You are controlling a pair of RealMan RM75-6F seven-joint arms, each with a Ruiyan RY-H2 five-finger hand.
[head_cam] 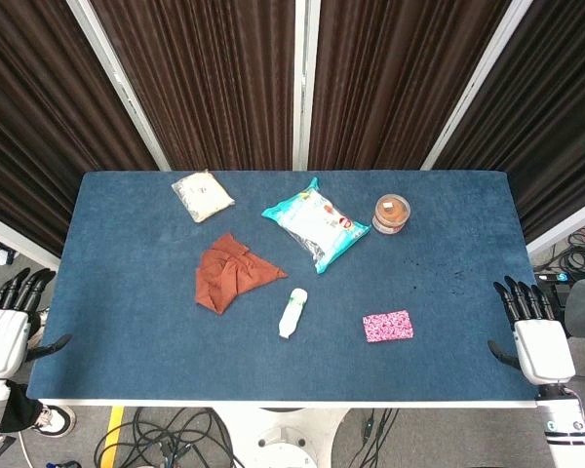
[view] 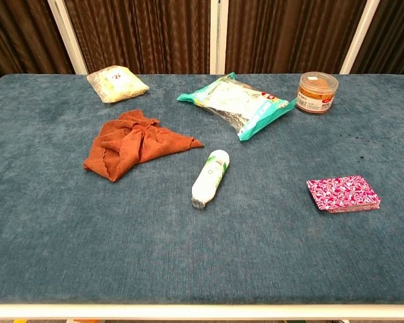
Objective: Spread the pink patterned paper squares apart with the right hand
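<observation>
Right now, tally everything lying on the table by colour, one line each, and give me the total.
Pink: 1, the stack of paper squares
Orange-brown: 2, the cloth and the round tub
White: 1, the small bottle
Teal and white: 1, the snack bag
Cream: 1, the small packet
Total: 6

Both hands had white plastic backs w/ black fingers & black thumbs: left hand (head_cam: 7,327), right hand (head_cam: 533,336). Right wrist was a white cuff w/ a dark band.
</observation>
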